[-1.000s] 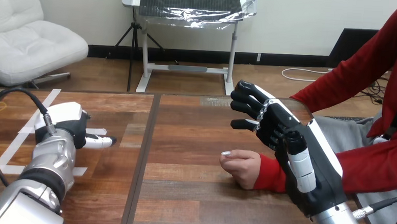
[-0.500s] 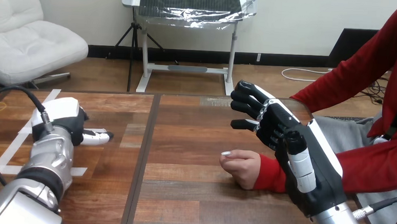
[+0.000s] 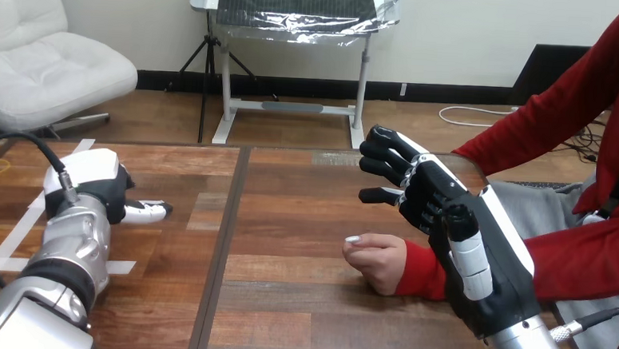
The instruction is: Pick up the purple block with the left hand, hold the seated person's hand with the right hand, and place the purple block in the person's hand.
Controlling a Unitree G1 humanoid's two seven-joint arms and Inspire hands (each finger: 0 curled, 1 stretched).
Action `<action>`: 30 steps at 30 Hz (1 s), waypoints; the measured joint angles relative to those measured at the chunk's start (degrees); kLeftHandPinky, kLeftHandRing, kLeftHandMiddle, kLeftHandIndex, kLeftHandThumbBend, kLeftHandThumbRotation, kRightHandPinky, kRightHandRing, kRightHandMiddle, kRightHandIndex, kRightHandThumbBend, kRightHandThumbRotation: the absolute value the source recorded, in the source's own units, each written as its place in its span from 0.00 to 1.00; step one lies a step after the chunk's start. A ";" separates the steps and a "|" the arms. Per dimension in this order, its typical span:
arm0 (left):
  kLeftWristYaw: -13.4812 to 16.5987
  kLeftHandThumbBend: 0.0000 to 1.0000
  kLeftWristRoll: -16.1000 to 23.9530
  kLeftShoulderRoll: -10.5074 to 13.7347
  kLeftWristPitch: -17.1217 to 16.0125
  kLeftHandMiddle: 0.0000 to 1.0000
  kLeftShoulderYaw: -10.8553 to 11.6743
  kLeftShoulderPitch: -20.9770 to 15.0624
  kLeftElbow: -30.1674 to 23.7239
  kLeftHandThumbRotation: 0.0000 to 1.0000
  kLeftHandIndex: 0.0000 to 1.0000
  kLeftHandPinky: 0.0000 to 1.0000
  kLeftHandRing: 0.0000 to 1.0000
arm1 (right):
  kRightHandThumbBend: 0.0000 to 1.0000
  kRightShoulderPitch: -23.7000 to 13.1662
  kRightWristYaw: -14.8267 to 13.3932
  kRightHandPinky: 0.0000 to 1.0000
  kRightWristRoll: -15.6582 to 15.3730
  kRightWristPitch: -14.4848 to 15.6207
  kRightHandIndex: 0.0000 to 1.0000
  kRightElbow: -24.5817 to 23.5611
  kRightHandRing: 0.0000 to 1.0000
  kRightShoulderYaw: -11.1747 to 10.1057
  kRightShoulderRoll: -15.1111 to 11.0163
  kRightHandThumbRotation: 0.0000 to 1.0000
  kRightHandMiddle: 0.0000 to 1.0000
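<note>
Hanging loosely open near the person's closed hand point(image 3: 375, 260), black-and-white right hand point(image 3: 429, 197) is gripping nothing; white-shelled left hand point(image 3: 98, 181) grasp untellable, seemingly 0 of 3 steps done.

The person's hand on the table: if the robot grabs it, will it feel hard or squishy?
Probably squishy: the person's hand is a loosely curled fist, so it should give a bit. It likely won't slide away, since it rests on the wooden table. The right hand, open and apart from it, should probably close gently.
</note>
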 measured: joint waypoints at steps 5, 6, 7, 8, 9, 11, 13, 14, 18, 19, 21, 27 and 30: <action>0.02 0.62 -0.38 0.13 0.05 0.71 0.51 -0.27 0.00 0.56 0.71 0.58 0.69 | 0.94 0.01 0.00 0.73 0.00 0.01 0.88 -0.14 0.86 0.00 0.00 1.00 0.87; 0.08 0.62 -0.40 0.16 0.05 0.70 0.69 -0.31 0.00 0.55 0.70 0.57 0.68 | 0.94 0.02 0.00 0.73 0.00 0.01 0.88 -0.18 0.86 0.00 0.00 1.00 0.87; 0.19 0.62 -0.47 0.19 0.04 0.68 0.88 -0.34 0.00 0.54 0.68 0.55 0.66 | 0.94 0.02 0.00 0.73 0.00 0.01 0.88 -0.23 0.86 0.00 0.00 1.00 0.87; 0.31 0.62 -0.56 0.22 0.03 0.68 1.03 -0.37 -0.01 0.53 0.68 0.55 0.66 | 0.94 0.02 0.00 0.73 0.00 0.01 0.88 -0.28 0.86 0.00 0.00 1.00 0.87; 0.43 0.62 -0.67 0.24 0.03 0.67 1.17 -0.40 -0.01 0.53 0.67 0.54 0.65 | 0.94 0.02 0.00 0.73 0.00 0.01 0.88 -0.33 0.86 0.00 0.00 1.00 0.87; 0.73 0.63 -0.87 0.29 0.01 0.64 1.38 -0.44 -0.01 0.52 0.65 0.51 0.61 | 0.93 0.02 0.00 0.72 0.01 0.01 0.88 -0.43 0.86 0.00 0.00 1.00 0.87; 0.98 0.63 -0.92 0.33 -0.01 0.62 1.49 -0.45 -0.01 0.51 0.64 0.48 0.58 | 0.93 0.02 0.00 0.72 0.03 0.01 0.87 -0.49 0.86 0.00 0.00 1.00 0.87; 1.15 0.63 -0.93 0.34 -0.04 0.59 1.52 -0.45 -0.01 0.50 0.62 0.46 0.55 | 0.93 0.02 0.00 0.72 0.04 0.01 0.87 -0.51 0.86 0.00 0.01 1.00 0.87; 1.89 0.63 -1.00 0.35 -0.13 0.57 1.60 -0.44 -0.01 0.49 0.60 0.44 0.53 | 0.93 0.02 0.00 0.71 0.06 0.01 0.87 -0.53 0.86 0.00 0.01 1.00 0.87; 1.99 0.63 -1.05 0.34 -0.15 0.57 1.63 -0.44 -0.01 0.48 0.60 0.44 0.53 | 0.93 0.02 0.00 0.71 0.06 0.01 0.87 -0.53 0.86 0.00 0.01 1.00 0.87; 2.20 0.63 -1.25 0.35 -0.29 0.57 1.70 -0.44 -0.01 0.47 0.59 0.44 0.53 | 0.93 0.02 0.00 0.71 0.06 0.01 0.87 -0.53 0.86 0.00 0.02 1.00 0.88; 2.84 0.63 -1.91 0.32 -0.99 0.54 2.01 -0.33 0.01 0.42 0.56 0.43 0.50 | 0.93 0.02 0.00 0.70 0.11 0.01 0.87 -0.53 0.87 0.00 0.02 1.00 0.88; 3.31 0.63 -2.25 0.30 -1.51 0.53 2.11 -0.17 0.01 0.39 0.54 0.42 0.49 | 0.94 0.02 0.00 0.70 0.11 0.01 0.87 -0.53 0.86 0.00 0.02 1.00 0.88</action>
